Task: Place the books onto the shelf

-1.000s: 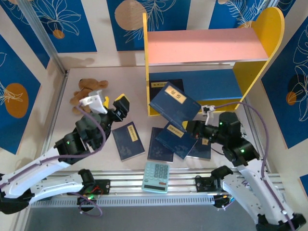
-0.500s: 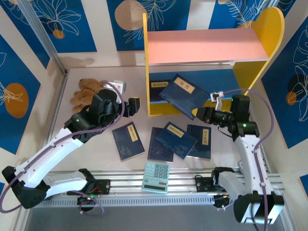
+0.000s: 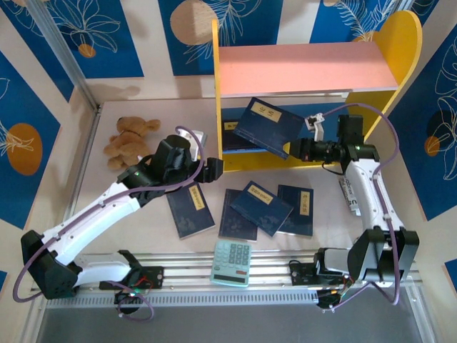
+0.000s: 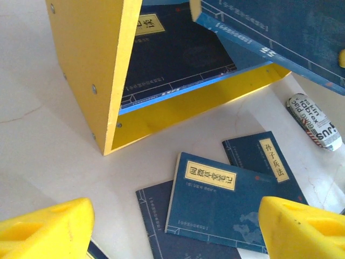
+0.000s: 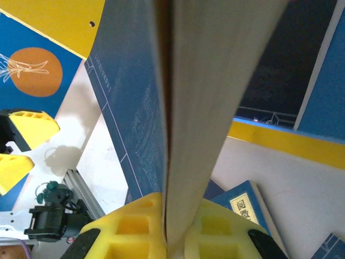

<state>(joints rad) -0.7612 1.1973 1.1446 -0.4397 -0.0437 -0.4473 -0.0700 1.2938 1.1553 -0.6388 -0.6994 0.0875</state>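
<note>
I'm working on a pale beige table [image 3: 153,111] that's boxed in on three sides. Behind it and off to its left and right, white walls [image 3: 150,43] carry blue panels [image 3: 107,36] with orange circles and white leaf sketches. A silver aluminium rail [image 3: 275,266] runs along its near edge. Light's soft and even.

The shelf [image 3: 403,43] stands upright at the back, with yellow side panels, the right one rounded, a pink top board [image 3: 307,68] and a blue lower board [image 3: 321,123]. 1 navy book [image 3: 232,139] lies flat at the lower board's left end. A raised book [image 3: 270,127], navy with a yellow label, hangs tilted at the lower tier's mouth. On the table [image 3: 328,243] in front lie a lone book [image 3: 191,209] and, to its right, 3 overlapping books [image 3: 261,207], all flat.
</note>
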